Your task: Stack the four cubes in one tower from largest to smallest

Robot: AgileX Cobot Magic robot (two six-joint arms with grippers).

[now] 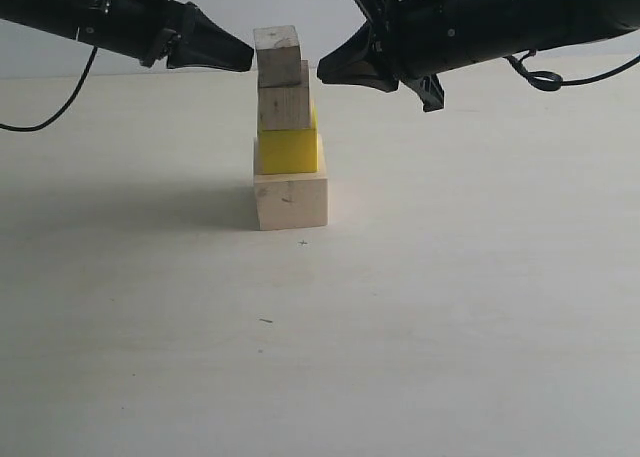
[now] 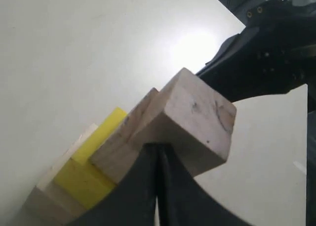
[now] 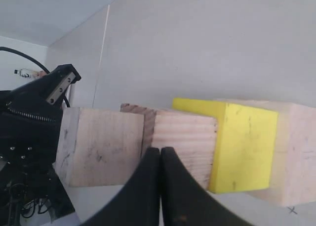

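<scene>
Pale matte worktop [image 1: 480, 307]. Large wood cube [image 1: 291, 202] sits directly on it near centre. Small cross mark [image 1: 303, 242] at the cube's 6 o'clock, short dash [image 1: 265, 320] farther out at 6-7 o'clock.

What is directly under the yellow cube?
The large wood cube, resting on the table. The yellow cube covers most of its top face, so that part cannot be seen.

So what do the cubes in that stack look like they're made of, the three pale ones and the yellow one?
Top cube, medium cube and bottom cube: bare, matte wood by the look, with grain lines, dark specks and scuffs showing. Yellow cube: even, opaque yellow, no grain visible; painted wood or plastic, I can't tell which.
</scene>
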